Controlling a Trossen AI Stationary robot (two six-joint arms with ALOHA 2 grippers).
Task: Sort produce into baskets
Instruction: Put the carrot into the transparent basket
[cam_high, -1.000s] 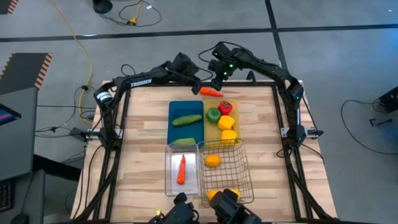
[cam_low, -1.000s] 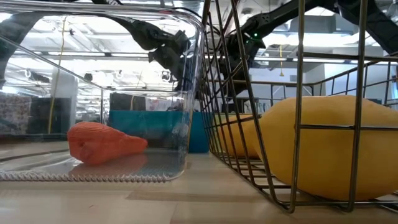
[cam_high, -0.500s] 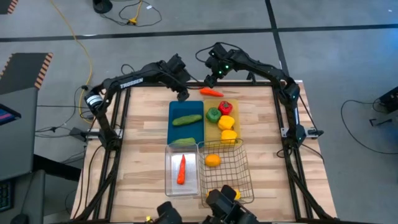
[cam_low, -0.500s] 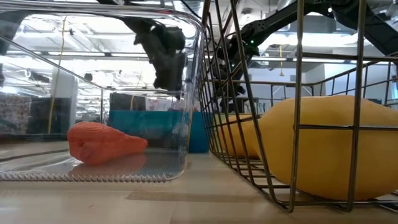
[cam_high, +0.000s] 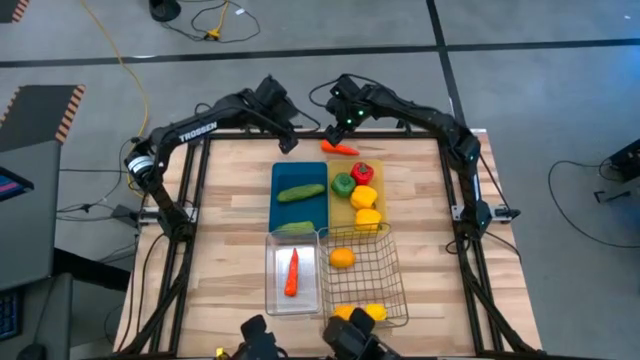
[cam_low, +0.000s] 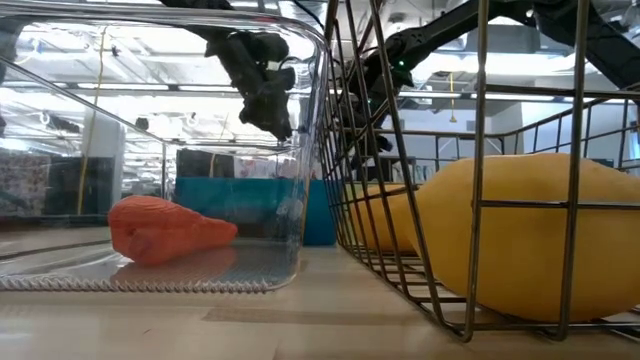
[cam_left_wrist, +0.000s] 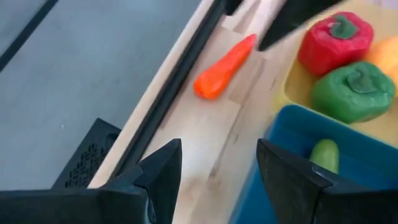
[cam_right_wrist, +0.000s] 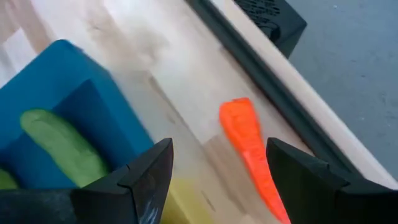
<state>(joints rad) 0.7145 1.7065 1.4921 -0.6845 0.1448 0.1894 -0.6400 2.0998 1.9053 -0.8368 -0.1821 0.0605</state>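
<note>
You have the light wooden table (cam_high: 230, 250) carrying a flat blue tray (cam_high: 300, 180), with the flat yellow tray (cam_high: 380, 200) touching its right side. Both dark arms hang over the far edge beyond the blue tray: left gripper (cam_high: 288, 143) and right gripper (cam_high: 335, 128), each with jaws apart and empty. The loose orange carrot (cam_high: 340, 148) lies on bare wood just past the blue tray's far right corner.

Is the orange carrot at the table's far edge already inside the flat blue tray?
No, the orange carrot lies on bare wood beyond the flat blue tray, outside every basket.
</note>
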